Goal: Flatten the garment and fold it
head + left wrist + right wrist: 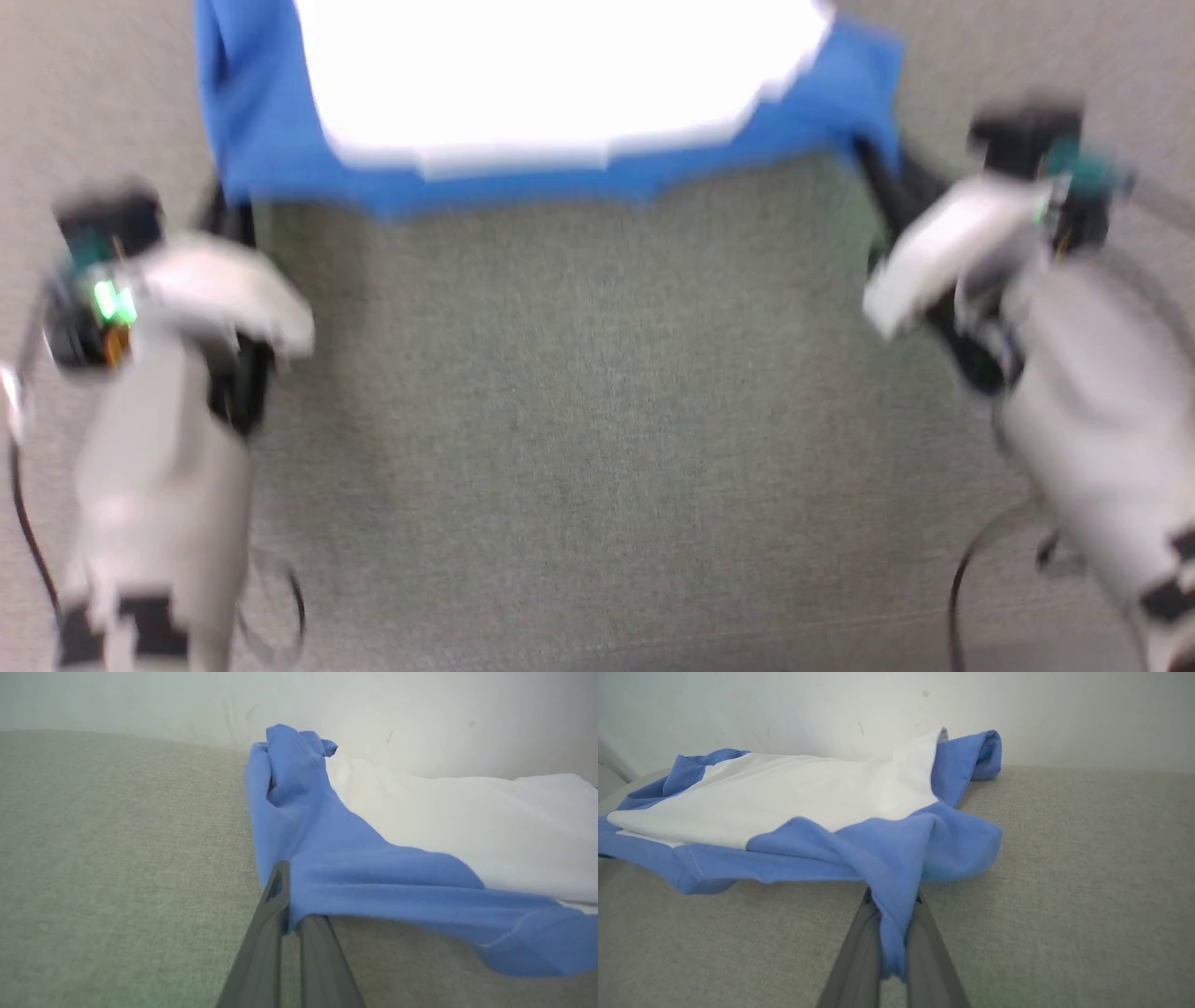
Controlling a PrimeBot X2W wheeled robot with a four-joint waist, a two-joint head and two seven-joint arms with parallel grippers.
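Wrist views are showing left gripper (286, 896) and right gripper (893, 914) clamping the blue edge of the soft white, blue-sleeved jersey shirt (798, 793); such thin pinches are probably risking slipping under tension.

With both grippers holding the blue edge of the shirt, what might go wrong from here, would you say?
1. The left gripper and right gripper each pinch just a narrow bit of the shirt, so a firm pull may slip it free.
2. The blue sleeve is bunched at the far end in the left wrist view; folding now would likely trap those creases.
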